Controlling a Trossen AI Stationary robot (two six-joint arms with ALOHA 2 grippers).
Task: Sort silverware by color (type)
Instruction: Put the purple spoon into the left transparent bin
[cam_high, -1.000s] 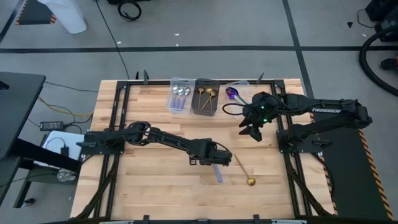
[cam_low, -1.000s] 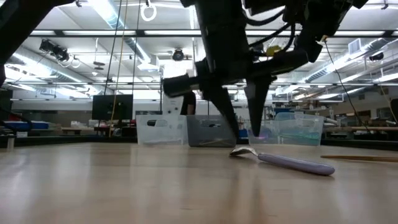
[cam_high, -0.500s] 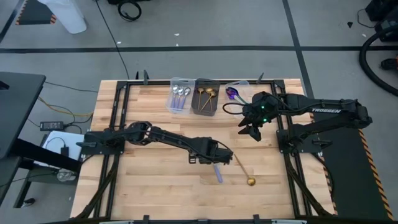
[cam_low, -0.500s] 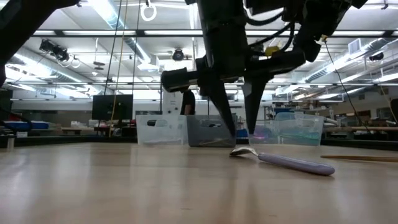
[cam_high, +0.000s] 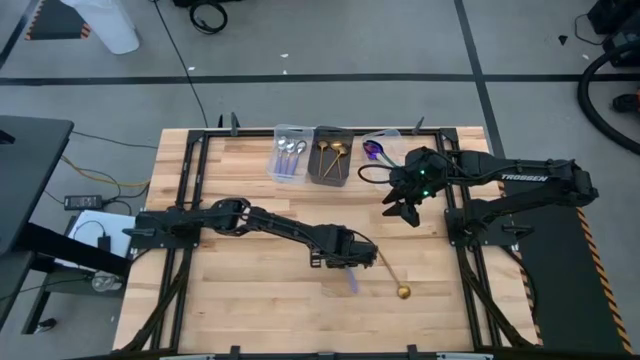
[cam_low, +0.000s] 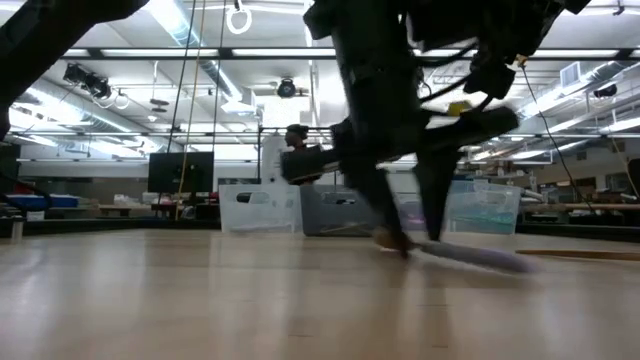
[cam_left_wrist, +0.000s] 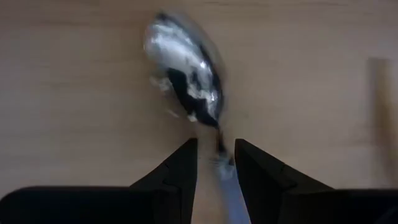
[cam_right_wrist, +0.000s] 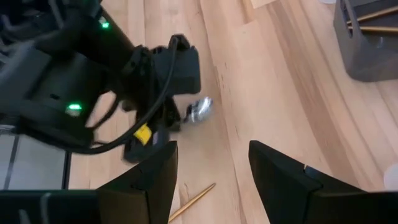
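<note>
I counted three bins in a row at the far edge of the table (cam_high: 230, 310). The dark bin (cam_high: 313, 162) stood in the middle, with one clear bin (cam_high: 272, 166) touching its left side and another clear bin (cam_high: 386, 134) just to its right.

The left clear bin held what looked like three silver spoons (cam_high: 291, 150). The dark bin held gold spoons (cam_high: 332, 150), three as far as I could make out. The right clear bin held blue-purple spoons (cam_high: 372, 150), too bunched for me to count.

Two spoons lay loose on the wood, well in front of the dark bin:
- One was a silver spoon (cam_left_wrist: 186, 68) with a shiny, mirror-like bowl and a slim neck. Its handle looked pale lavender from above.
- The other was a gold spoon (cam_high: 390, 275) lying slantwise just beside it, on the side toward the right arm, with its round bowl nearest the front edge.

The left gripper (cam_left_wrist: 216, 146) was down at the silver spoon. Its fingers were partly apart and straddled the neck just behind the bowl. I could not see them clamped on it.

The right gripper (cam_high: 403, 212) hung near the right clear bin, a little in front of the dark bin's right end. Its fingers were about half open with nothing between them.
</note>
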